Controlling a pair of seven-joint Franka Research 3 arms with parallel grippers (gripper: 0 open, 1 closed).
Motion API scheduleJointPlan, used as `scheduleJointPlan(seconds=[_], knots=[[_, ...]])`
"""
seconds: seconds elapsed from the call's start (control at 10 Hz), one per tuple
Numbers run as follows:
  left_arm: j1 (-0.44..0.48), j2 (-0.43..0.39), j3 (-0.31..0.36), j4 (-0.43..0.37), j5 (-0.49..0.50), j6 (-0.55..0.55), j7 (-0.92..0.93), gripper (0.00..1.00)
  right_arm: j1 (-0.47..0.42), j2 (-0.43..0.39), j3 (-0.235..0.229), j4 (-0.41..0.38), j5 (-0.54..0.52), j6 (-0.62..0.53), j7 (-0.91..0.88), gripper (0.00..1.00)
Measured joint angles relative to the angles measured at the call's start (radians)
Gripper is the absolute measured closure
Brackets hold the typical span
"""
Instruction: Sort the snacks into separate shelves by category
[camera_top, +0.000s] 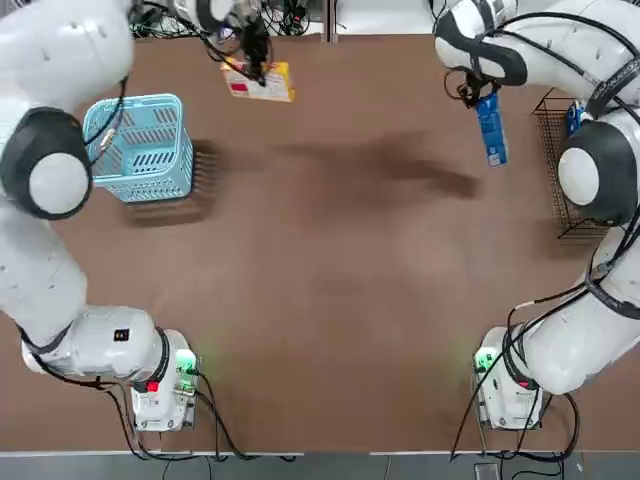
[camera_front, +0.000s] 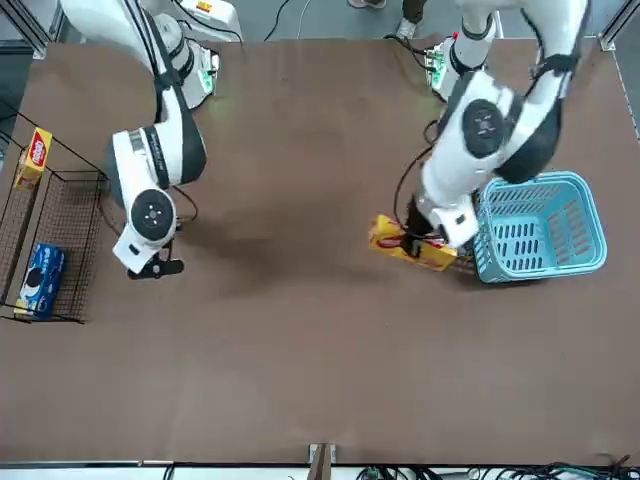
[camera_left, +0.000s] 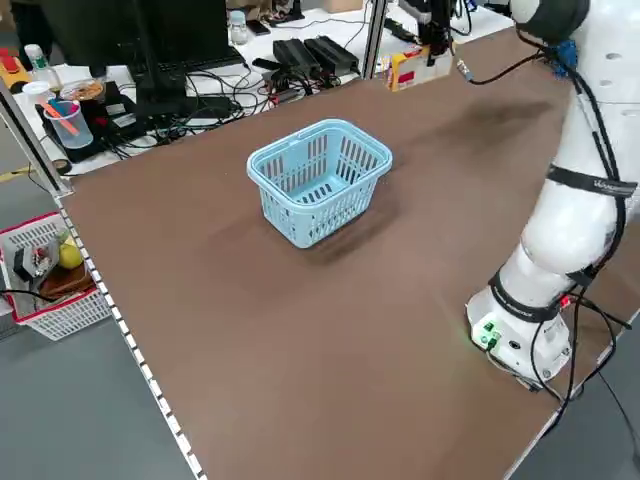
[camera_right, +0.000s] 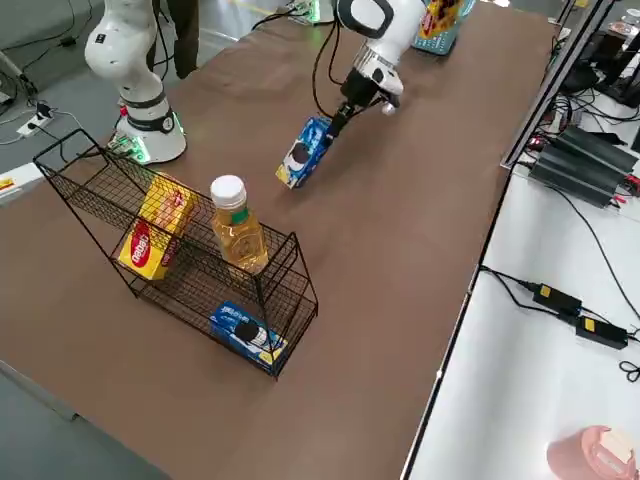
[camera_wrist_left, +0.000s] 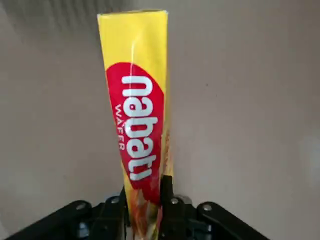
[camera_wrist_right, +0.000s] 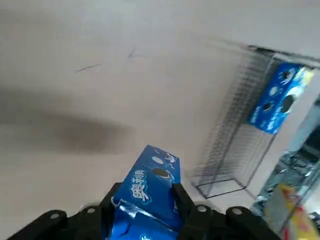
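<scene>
My left gripper (camera_top: 255, 60) is shut on a yellow box with a red label (camera_top: 264, 83) near the table's far edge, right of the basket; its fingers pinch the box's end (camera_wrist_left: 140, 115). My right gripper (camera_top: 484, 100) is shut on a blue cookie packet (camera_top: 491, 130), held above the table just left of the black wire rack (camera_top: 556, 160). The rack (camera_right: 190, 270) holds another yellow box (camera_right: 150, 235) in its higher tier and a blue packet (camera_right: 248, 335) in its low front tier.
A light blue slotted basket (camera_top: 140, 145) stands at the far left of the table. A bottle of amber drink (camera_right: 237, 225) stands in the rack beside the yellow box. Cables and power bricks lie beyond the table's far edge.
</scene>
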Motion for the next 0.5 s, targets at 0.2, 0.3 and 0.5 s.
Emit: scheduleJointPlan(seconds=[0.2, 0.3, 0.5], knots=[[-0.161, 0.166, 0.004, 0.123, 0.125, 0.027, -0.181, 0.75, -0.021, 0.013, -0.009, 0.001, -0.146, -0.001, -0.071, 0.53], [-0.245, 0.231, 0.021, 0.175, 0.147, 0.043, -0.236, 0.75, -0.039, 0.027, -0.011, -0.006, -0.208, 0.008, -0.087, 0.53], [-0.406, 0.29, 0.124, 0.229, 0.155, 0.073, -0.311, 0.75, -0.087, 0.05, -0.014, -0.058, -0.301, 0.109, -0.095, 0.53]])
